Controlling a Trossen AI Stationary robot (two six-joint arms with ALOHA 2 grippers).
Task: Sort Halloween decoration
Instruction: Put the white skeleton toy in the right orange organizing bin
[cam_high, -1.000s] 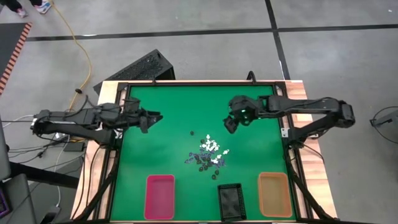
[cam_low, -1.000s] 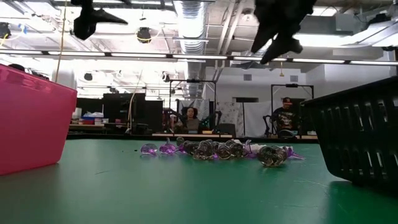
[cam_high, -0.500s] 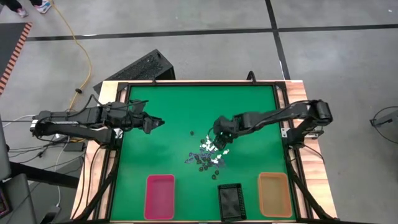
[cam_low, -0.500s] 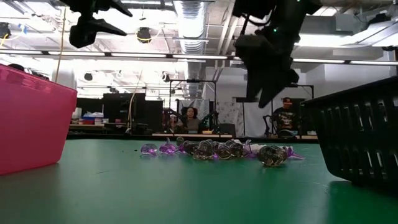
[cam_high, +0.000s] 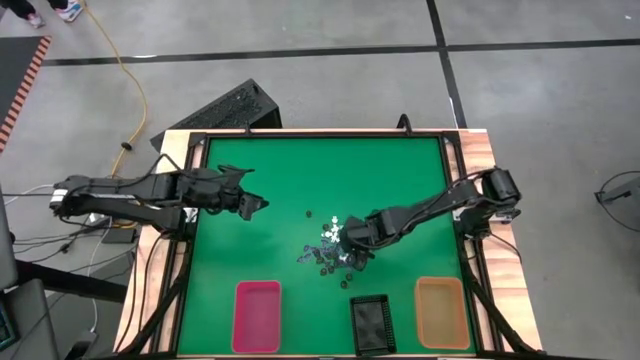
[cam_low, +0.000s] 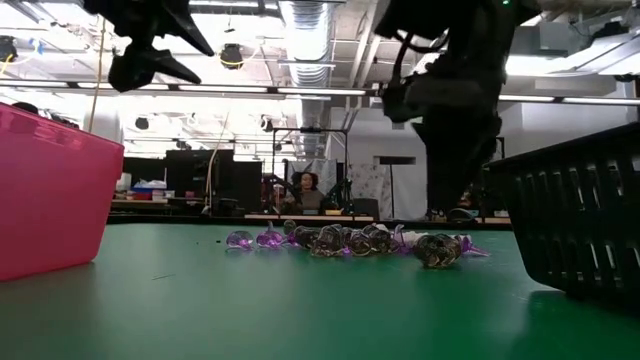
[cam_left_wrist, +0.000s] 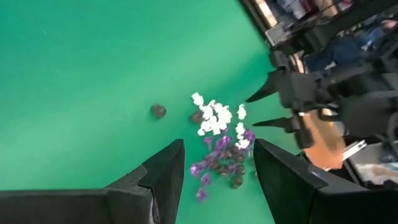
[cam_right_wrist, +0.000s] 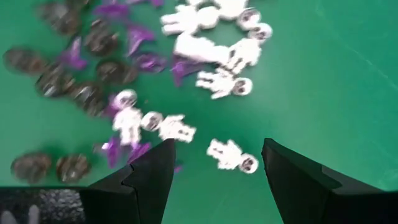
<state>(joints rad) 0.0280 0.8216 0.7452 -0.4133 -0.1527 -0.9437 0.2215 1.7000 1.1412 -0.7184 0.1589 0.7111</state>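
We've got the right pincer spread wide right over the trinket pile mid-worktop, a white skeleton between its fingers; left pincer, open too, sits well off at 10 o'clock.

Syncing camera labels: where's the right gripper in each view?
High view: right gripper at the right edge of the trinket pile.
Low view: dark mass lowering from above, right of center, behind the pile.
Left wrist view: far off, open fingers pointing at the pile.
Right wrist view: its own fingers open just above white skeletons.
Shared landmark: the pile on the green table.
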